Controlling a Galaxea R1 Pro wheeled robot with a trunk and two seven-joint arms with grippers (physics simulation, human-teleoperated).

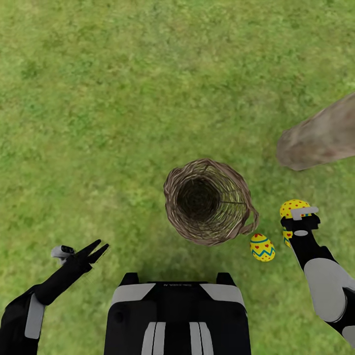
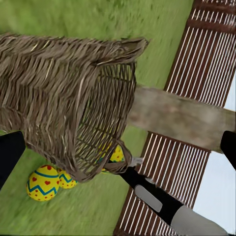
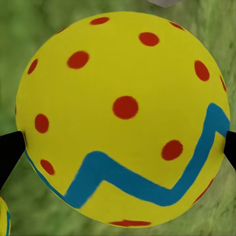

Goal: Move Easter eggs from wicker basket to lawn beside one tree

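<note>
Three Easter eggs [image 1: 262,247] [image 1: 294,208] [image 1: 287,237], one wicker basket [image 1: 209,201], one tree [image 1: 320,135].

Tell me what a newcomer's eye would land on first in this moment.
Probably the wicker basket standing on the lawn ahead of the robot, its dark inside looking empty from the head view. Next, the right gripper closed on a yellow egg with red dots, just right of the basket near the pale tree trunk. A second egg with a blue zigzag lies on the grass between basket and gripper.
</note>
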